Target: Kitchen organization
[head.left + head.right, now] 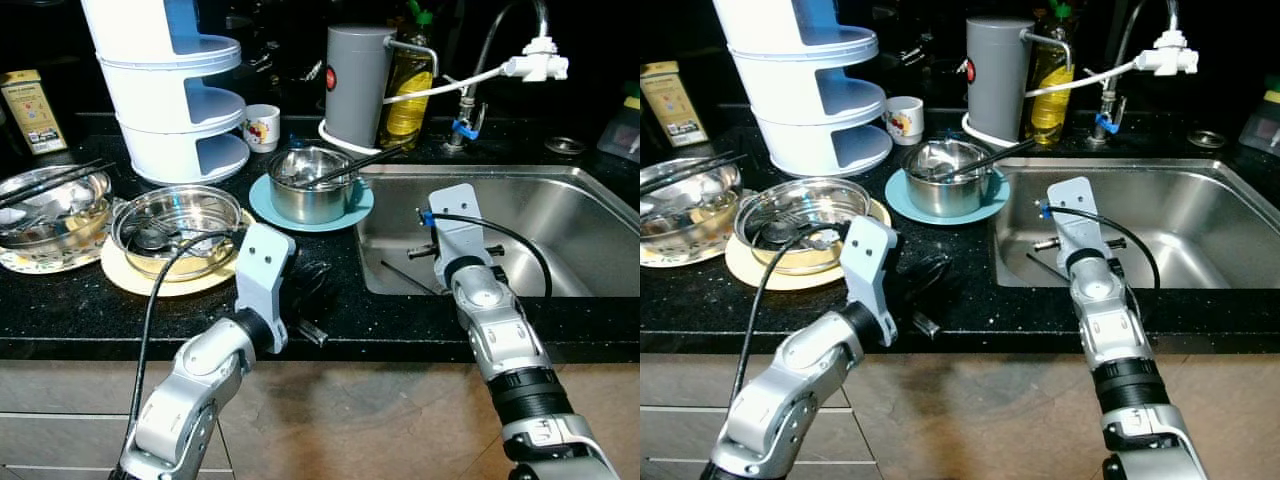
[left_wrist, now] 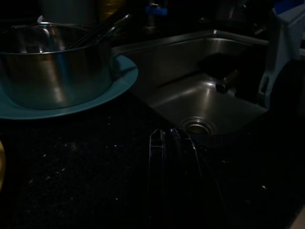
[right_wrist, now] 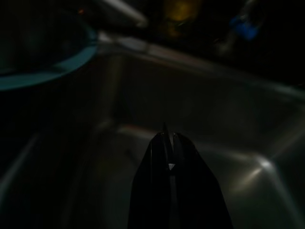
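A steel pot [image 1: 310, 185] with black chopsticks in it stands on a teal plate [image 1: 262, 203] beside the sink [image 1: 560, 185]. To its left, a steel bowl [image 1: 175, 230] holding utensils rests on a yellow plate [image 1: 130, 278]. My left gripper [image 2: 167, 136] hovers low over the black counter in front of the pot, its fingers together and holding nothing. The right gripper [image 3: 167, 138] reaches over the sink's near left corner, shut and empty. A thin dark stick [image 1: 405, 277] lies in the sink basin.
At the far left another steel bowl [image 1: 55, 205] carries chopsticks. A white tiered rack [image 1: 175, 90], a cup [image 1: 262, 127], a grey canister [image 1: 357, 85] and a yellow soap bottle [image 1: 408, 95] line the back. The faucet [image 1: 535, 55] overhangs the sink.
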